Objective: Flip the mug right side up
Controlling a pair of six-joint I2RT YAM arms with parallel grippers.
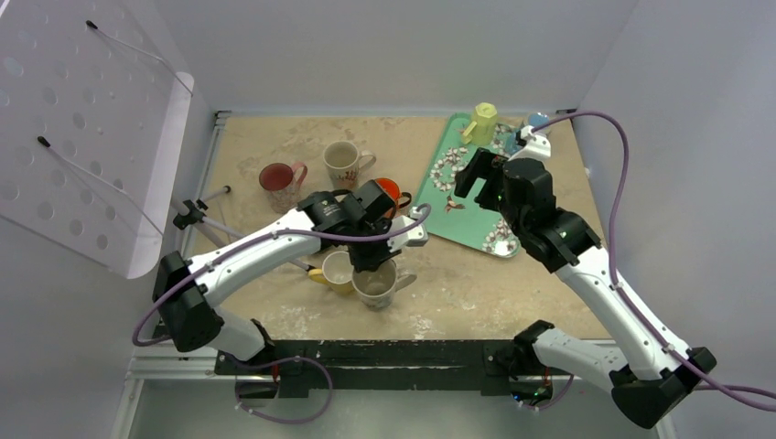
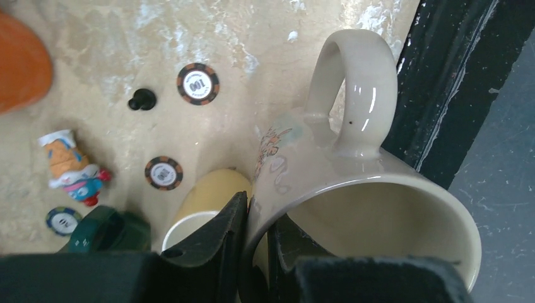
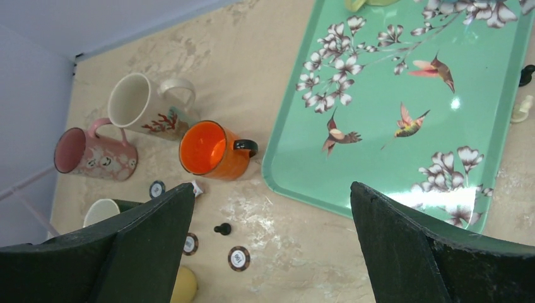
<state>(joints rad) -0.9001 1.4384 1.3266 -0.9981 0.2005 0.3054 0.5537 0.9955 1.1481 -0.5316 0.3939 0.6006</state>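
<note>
Beige mug (image 1: 377,285) with a cartoon print is near the front edge of the sandy tabletop (image 1: 476,293), its mouth facing up toward the overhead camera and its handle pointing right. The left gripper (image 1: 371,259) pinches it by the rim: one black finger (image 2: 221,233) lies against the outside of the wall and the other is inside, with the jaws nearly together on the ceramic. Whether the base rests on the table cannot be told.

At far left, a white perforated panel (image 1: 82,119) leans over the table's edge. Moving right, a pink mug (image 1: 280,179) and a cream mug (image 1: 342,161) with a red coral motif stand upright toward the back, well apart from the held one. A yellow mug (image 1: 333,271) stands just beside the beige mug, on its left.

In the left wrist view, three poker chips (image 2: 198,83), a small black pawn (image 2: 142,100) and a toy figure (image 2: 69,167) lie scattered on the table beyond the two mugs. An orange mug (image 1: 392,190) shows behind the left wrist, near the tray's left edge.

Farther right, a mint-green tray (image 3: 378,107) printed with blossoms and hummingbirds lies at an angle, with a yellow-green cup (image 1: 483,119) at its far end. The right gripper (image 1: 478,170) hovers over the tray, fingers spread wide and holding nothing.
</note>
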